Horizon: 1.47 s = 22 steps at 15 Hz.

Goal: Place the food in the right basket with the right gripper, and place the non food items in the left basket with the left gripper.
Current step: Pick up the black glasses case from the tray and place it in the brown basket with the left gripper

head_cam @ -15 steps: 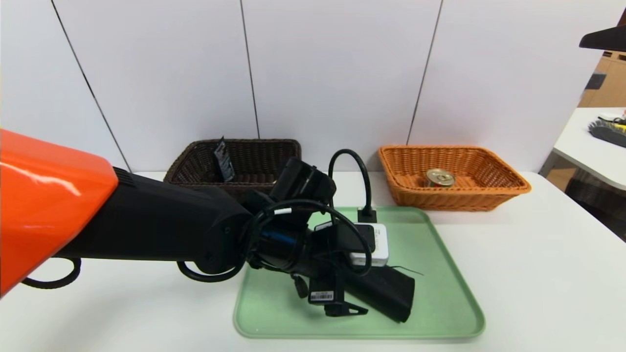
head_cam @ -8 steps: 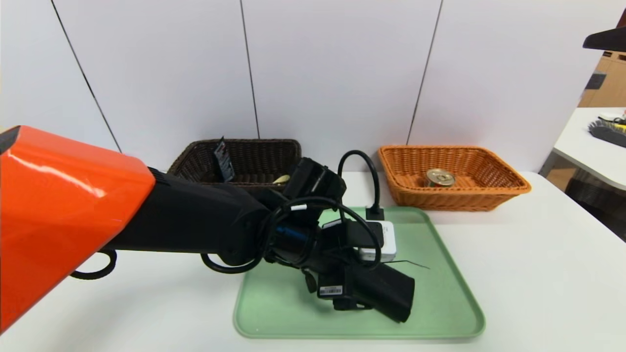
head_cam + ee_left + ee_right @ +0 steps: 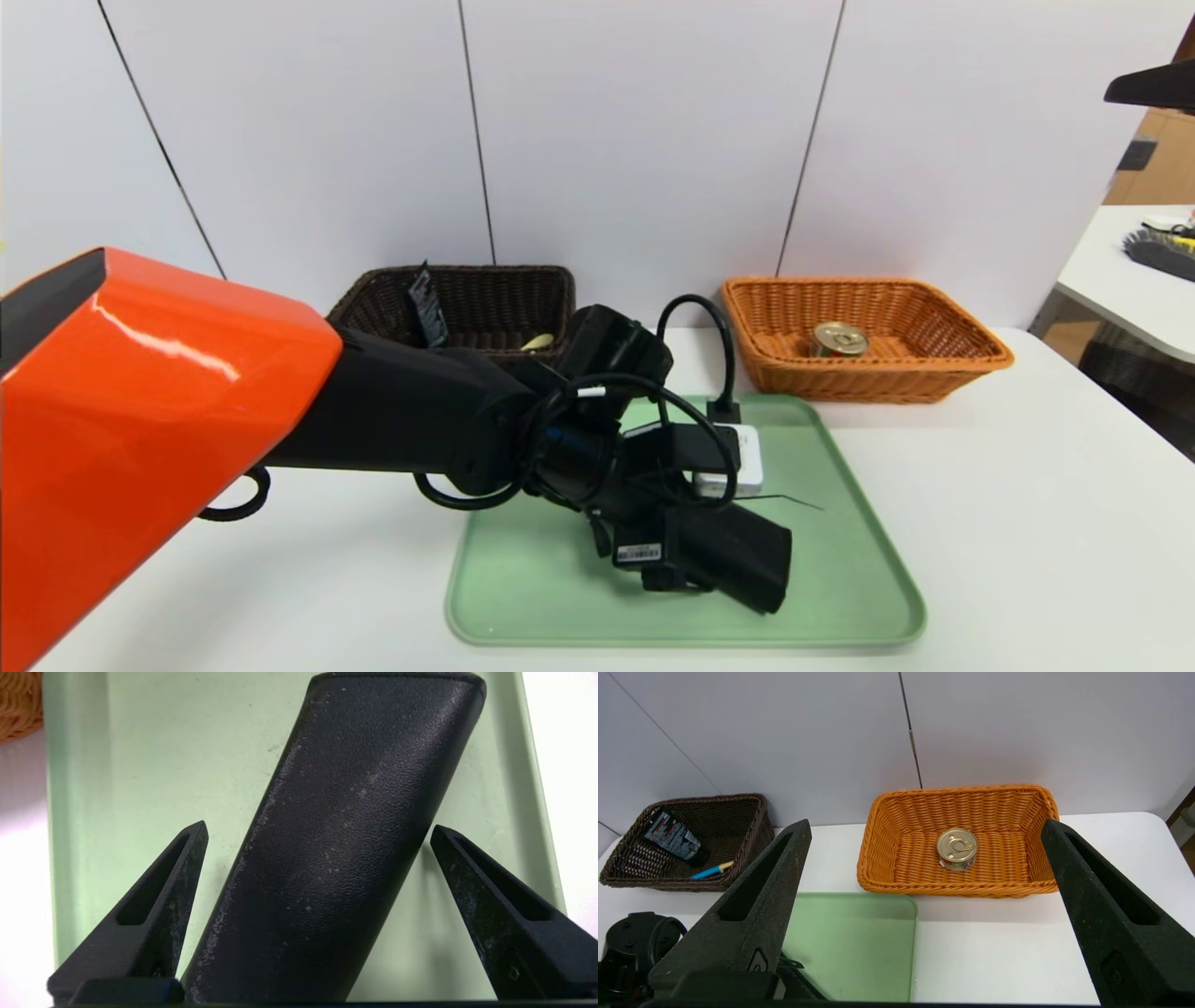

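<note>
Straddling the black case [image 3: 336, 849] with my left gripper [image 3: 317, 833], fingers spread wide on either side, nothing clamped; the case lies slantwise toward the green tray's [image 3: 840, 597] front-right corner, so closing off-square could twist it out; right gripper [image 3: 924, 826] idles high, agape; tin can [image 3: 956, 849] sits in the orange basket [image 3: 896, 868], tube [image 3: 672, 835] and spoon [image 3: 712, 870] in the dark basket [image 3: 752, 835]; the tube's print is unreadable.
</note>
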Each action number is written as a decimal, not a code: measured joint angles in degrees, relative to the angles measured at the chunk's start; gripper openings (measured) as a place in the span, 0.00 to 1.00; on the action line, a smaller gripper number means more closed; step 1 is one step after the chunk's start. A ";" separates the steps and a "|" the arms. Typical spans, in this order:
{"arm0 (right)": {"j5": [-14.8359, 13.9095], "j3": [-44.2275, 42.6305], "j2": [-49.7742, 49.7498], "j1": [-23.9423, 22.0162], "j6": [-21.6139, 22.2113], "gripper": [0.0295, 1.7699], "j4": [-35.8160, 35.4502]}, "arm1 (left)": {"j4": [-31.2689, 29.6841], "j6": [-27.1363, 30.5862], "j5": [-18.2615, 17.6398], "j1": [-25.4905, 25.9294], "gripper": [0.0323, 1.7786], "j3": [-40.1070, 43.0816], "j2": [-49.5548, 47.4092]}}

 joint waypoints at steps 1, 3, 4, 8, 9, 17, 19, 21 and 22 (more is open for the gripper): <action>0.01 0.04 0.04 0.00 0.00 0.96 0.00 | 0.20 0.04 -0.01 0.01 0.95 -0.11 0.18; 0.00 0.26 0.17 0.00 0.00 0.96 -0.13 | 0.41 0.06 -0.06 0.06 0.95 -0.48 0.60; -0.02 0.45 0.26 0.00 0.00 0.96 -0.24 | 0.83 0.06 -0.06 0.11 0.95 -0.72 0.79; -0.02 0.63 0.52 0.00 0.00 0.96 -0.28 | 1.18 0.06 -0.09 0.17 0.95 -2.01 1.79; -0.02 0.63 0.63 0.00 0.01 0.96 -0.33 | 1.38 0.06 -0.09 0.17 0.95 -2.13 1.99; 0.48 0.50 1.62 0.24 -0.02 0.96 -0.44 | 2.76 -0.18 -0.50 0.23 0.50 -2.49 2.45; 0.78 0.50 1.77 0.30 0.00 0.96 -0.46 | 2.79 -0.30 -0.52 0.23 0.49 -2.38 2.34; 0.78 0.50 1.99 0.34 0.00 0.96 -0.44 | 2.86 -0.44 -0.48 0.23 0.49 -2.38 2.32; 0.76 0.50 2.10 0.34 0.00 0.96 -0.44 | 2.86 -0.52 -0.43 0.23 0.48 -2.40 2.28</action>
